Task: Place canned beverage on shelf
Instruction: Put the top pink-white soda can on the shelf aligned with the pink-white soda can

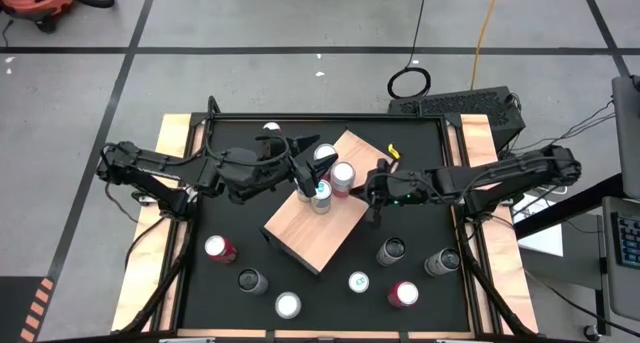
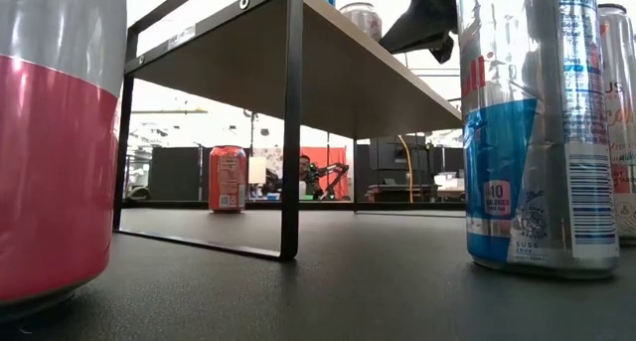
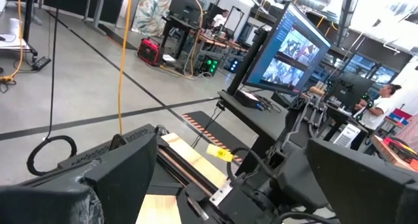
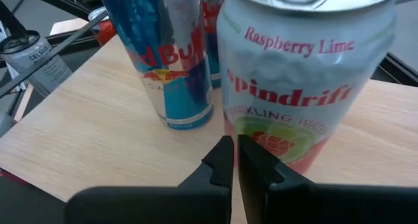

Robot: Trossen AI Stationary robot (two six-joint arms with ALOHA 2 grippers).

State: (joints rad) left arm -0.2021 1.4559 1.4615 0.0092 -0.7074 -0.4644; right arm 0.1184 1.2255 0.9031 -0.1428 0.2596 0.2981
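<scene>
The right gripper (image 4: 230, 160), fingers pressed together and empty, sits just beside the upright raspberry can (image 4: 304, 74) on the shelf (image 1: 320, 228). The left gripper (image 1: 305, 168), jaws apart, points out past the cans into the room.

A red vacuum (image 1: 42, 5) sits on the grey floor (image 1: 250, 23) at far left, and a coiled black cable (image 1: 409, 82) lies beyond the surface's (image 1: 230, 223) far edge, with an orange cord (image 1: 487, 23) running past it. A monitor (image 3: 292, 51) glows on a desk to the right. A person (image 3: 385, 96) sits far off, a red generator (image 3: 151, 49) farther back.
</scene>
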